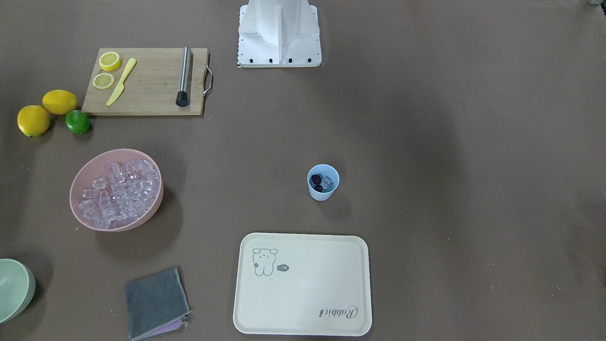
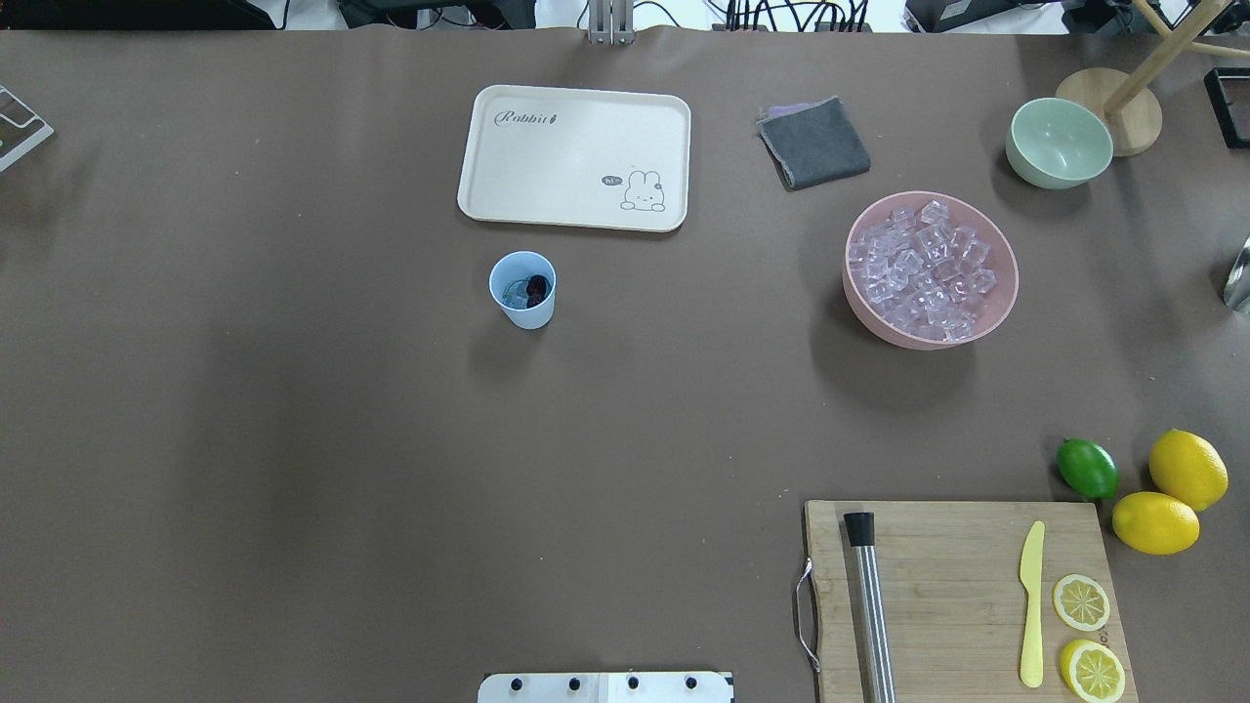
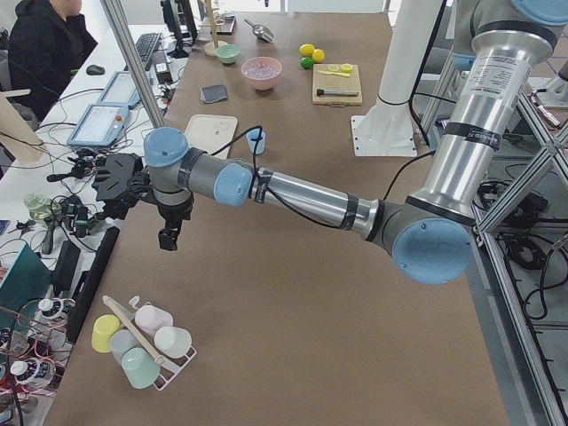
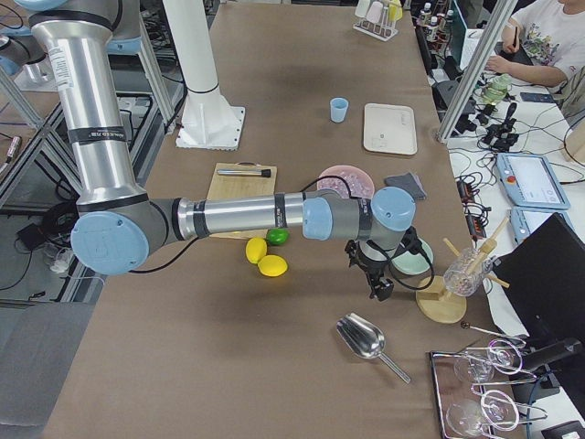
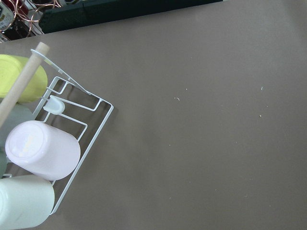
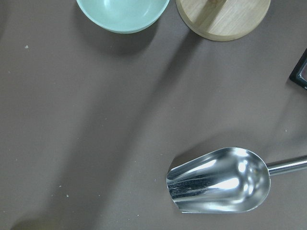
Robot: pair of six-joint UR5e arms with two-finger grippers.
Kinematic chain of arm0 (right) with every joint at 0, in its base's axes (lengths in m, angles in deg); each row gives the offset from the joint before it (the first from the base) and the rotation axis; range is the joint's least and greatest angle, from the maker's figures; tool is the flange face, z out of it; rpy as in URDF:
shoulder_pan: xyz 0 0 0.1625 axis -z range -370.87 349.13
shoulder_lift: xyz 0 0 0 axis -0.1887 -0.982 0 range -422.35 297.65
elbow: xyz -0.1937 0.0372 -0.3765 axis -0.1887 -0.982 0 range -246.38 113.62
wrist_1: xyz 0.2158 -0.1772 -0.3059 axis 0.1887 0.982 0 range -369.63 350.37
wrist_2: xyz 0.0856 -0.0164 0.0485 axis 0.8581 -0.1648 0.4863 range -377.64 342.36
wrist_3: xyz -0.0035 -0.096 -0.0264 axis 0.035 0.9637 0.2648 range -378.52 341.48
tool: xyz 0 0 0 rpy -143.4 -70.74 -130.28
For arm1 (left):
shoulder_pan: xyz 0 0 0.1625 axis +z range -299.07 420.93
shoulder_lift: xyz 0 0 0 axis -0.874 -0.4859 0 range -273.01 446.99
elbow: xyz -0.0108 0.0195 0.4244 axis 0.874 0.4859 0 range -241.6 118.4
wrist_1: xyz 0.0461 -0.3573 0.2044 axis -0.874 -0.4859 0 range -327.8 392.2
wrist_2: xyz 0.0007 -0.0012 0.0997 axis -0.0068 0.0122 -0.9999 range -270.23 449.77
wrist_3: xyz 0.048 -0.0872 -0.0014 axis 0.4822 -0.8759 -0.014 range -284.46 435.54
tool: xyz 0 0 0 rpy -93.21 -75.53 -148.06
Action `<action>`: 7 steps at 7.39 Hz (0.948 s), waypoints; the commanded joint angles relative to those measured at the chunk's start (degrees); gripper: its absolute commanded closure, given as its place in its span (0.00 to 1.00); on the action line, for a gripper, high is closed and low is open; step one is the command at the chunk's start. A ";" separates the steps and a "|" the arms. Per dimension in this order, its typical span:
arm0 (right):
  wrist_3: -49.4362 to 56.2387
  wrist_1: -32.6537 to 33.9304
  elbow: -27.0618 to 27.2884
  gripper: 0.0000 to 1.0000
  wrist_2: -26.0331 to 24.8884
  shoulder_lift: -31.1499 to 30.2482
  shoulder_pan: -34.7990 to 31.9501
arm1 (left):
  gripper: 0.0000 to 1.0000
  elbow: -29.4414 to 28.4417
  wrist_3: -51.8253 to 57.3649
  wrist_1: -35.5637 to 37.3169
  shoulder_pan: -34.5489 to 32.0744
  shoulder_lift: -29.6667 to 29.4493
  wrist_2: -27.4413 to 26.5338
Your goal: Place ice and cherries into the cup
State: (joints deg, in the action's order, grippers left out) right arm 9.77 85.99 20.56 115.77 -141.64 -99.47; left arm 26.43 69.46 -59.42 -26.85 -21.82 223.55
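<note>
Overall scene: both arms are reaching out over opposite ends of the brown table, well away from the task's things in the middle.
Left gripper (image 3: 168, 238): it is hanging fingers-down over the table's left end. Only the side view shows it, so whether it is wide or closed cannot be told.
Below the left gripper: its wrist camera is looking at bare table, with a white wire rack (image 5: 79, 125) of upturned cups off to one side, a pale pink cup (image 5: 41, 149) among them.
Right gripper (image 4: 378, 289): it is hanging over the table's right end. Its opening cannot be told either.
Near the right gripper: a steel scoop (image 6: 218, 179) is lying just beside it, while a pale green bowl (image 6: 122, 14) and a round wooden stand base (image 6: 223, 19) are sitting close by.
Cup (image 1: 323, 182): the light-blue tumbler is standing upright, well apart from both grippers, near a cream tray (image 1: 307, 289).
Cherries (image 1: 316, 182): the dark pair is lying inside the cup.
Ice (image 1: 326, 180): a few clear cubes are lying in the cup against the cherries. The main heap is sitting in the pink bowl (image 1: 90, 169), nearer the right gripper than the left.
</note>
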 commanded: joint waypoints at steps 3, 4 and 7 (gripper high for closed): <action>-0.07 -0.43 0.86 0.01 -0.08 0.02 0.00 | 0.02 1.78 0.73 -3.81 0.33 8.30 -0.73; -0.07 -0.44 0.95 0.01 0.01 -0.07 0.00 | 0.02 4.66 0.73 -4.69 -0.02 12.87 -1.24; -0.16 -0.44 3.50 0.01 -0.26 -0.07 -0.18 | 0.02 5.75 0.64 -5.49 0.24 13.98 -0.72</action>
